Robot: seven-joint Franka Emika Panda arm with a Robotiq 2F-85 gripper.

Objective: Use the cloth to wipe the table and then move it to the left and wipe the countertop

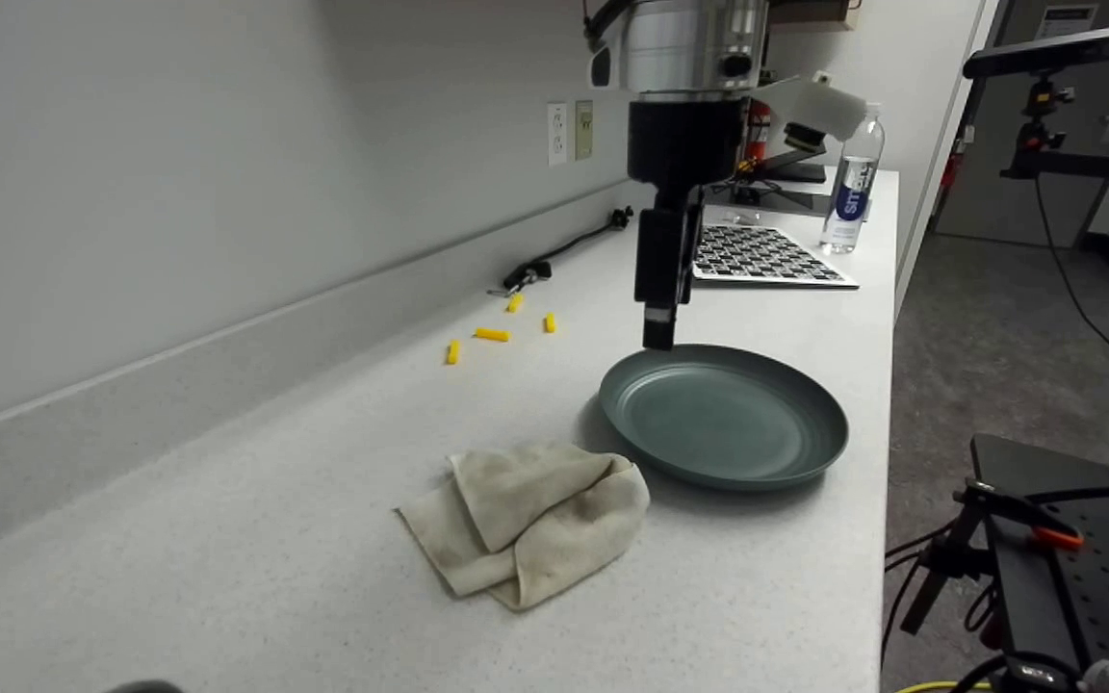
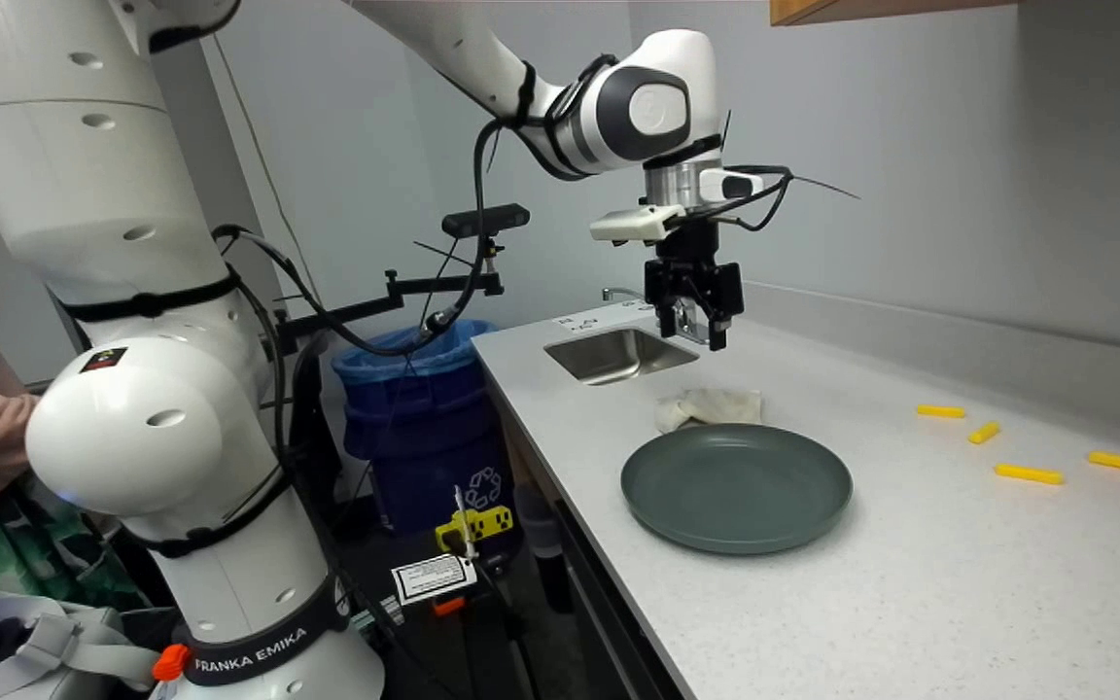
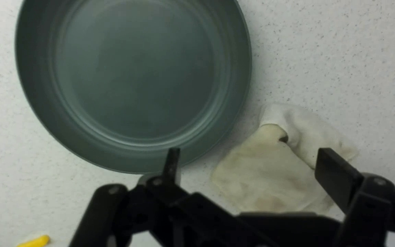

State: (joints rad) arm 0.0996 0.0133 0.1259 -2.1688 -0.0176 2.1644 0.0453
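Spread pincer (image 2: 692, 331) hangs over the desk (image 1: 757, 606), cloth (image 1: 540, 525) lying below

The pincer points straight down at the end of the white arm (image 2: 657, 97), its two fingers (image 3: 336, 176) parted wide, their tips clear of the desk. In the wrist view the cloth shows in the space between the fingers, lower down, and one finger overlaps its edge. In an exterior view it lies nearer the camera than the pincer and well below it.

The cloth is off-white with beige patches, folded over on itself. In an exterior view its longer reach runs across the picture: a thin pointed corner aims toward the backsplash (image 1: 227, 378), the rounded, bunched end faces the desk's front edge, and a further corner juts toward the camera. In the wrist view the pincer covers part of it, so its full outline cannot be told there.

Just beside the cloth sits the round grey-green plate (image 1: 723, 414); in the wrist view a narrow strip of desk separates them. Four yellow sticks (image 1: 491, 335) lie scattered near the backsplash in both exterior views. Farther along, in an exterior view, a black-and-white patterned board (image 1: 771, 255) lies near a clear bottle (image 1: 850, 205). In an exterior view a metal sink (image 2: 621, 355) is set into the desk.
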